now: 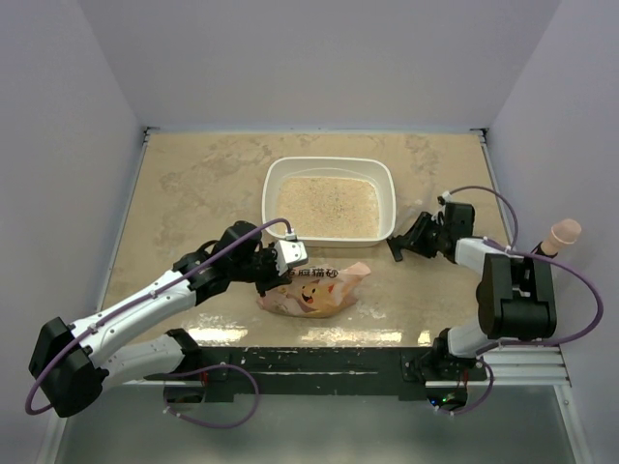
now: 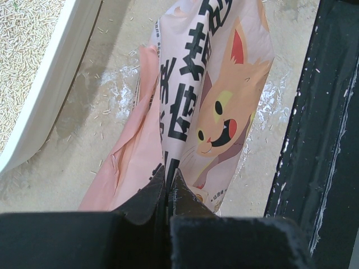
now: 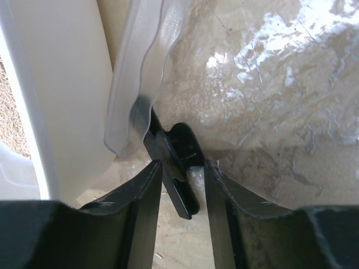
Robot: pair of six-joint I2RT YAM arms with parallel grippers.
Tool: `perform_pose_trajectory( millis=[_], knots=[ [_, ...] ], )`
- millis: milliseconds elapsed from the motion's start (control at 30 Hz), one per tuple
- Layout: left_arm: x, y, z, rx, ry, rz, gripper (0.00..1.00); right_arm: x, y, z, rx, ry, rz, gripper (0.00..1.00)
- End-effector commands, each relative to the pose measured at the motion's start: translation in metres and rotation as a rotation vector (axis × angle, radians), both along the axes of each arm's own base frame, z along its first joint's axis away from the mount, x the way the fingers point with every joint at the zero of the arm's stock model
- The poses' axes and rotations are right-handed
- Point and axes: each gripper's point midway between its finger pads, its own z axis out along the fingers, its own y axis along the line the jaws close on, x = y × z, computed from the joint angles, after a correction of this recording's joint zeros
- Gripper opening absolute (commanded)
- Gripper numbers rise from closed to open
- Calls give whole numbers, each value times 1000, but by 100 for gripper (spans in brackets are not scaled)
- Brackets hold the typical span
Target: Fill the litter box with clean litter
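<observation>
Left gripper [image 2: 169, 171] pinches shut on the orange-pink printed soft bag [image 2: 219, 84]; right gripper [image 3: 182, 163] straddles a small black clip [image 3: 178, 186], grip unclear.

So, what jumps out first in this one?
The white litter box sits at the back middle of the table, holding a layer of pale litter. In front of it a pink bag with a cartoon cat lies flat, its edge pinched in the left claw. The right claw sits by the box's right side.
</observation>
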Motion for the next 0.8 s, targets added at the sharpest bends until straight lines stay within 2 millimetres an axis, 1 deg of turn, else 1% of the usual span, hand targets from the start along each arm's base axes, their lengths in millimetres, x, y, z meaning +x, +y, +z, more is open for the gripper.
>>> perform_pose_trajectory(
  millis=[0,100,233,600,700,767],
  knots=[
    [6,-28,48,-179,-96,-67,0,13,6,4,26,-71,46,36],
    [6,-28,47,-175,-92,-67,0,14,7,0,33,-73,53,33],
    [6,-28,46,-174,-90,-65,0,14,8,-1,34,-74,59,31],
    [5,-29,46,-175,-84,-73,0,21,-2,25,-29,-131,44,34],
    [5,-30,46,-176,-82,-73,0,22,0,23,-23,-129,50,34],
    [5,-29,47,-177,-83,-73,0,21,1,18,-13,-117,55,34]
  ],
)
